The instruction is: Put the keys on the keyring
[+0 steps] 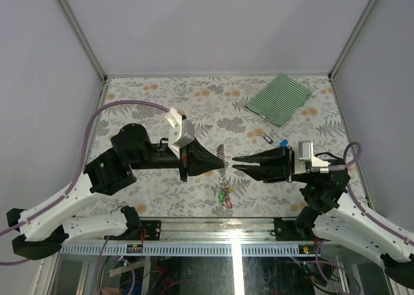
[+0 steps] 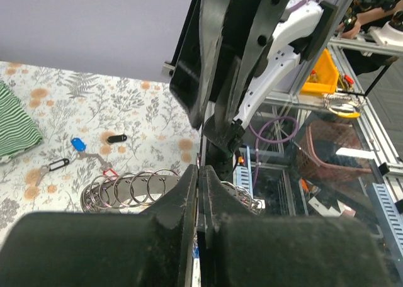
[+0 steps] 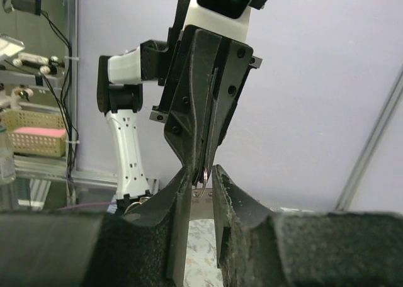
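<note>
Matte black left claw [image 1: 223, 160] pinches coiled grey metal keyring [image 1: 223, 176]; right claw [image 1: 234, 163] gapes apart.

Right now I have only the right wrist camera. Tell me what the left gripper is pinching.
Observer: The left gripper is shut on a loop of the keyring, which trails from its tips toward the near edge.
Operator: Locate the loose keys.
Observer: A blue-tagged key and a black-tagged key lie just beyond your right gripper, toward the green-striped cloth.
Operator: Report any tags by the ring.
Observer: A green tag and a red tag sit at the keyring's near end.
</note>
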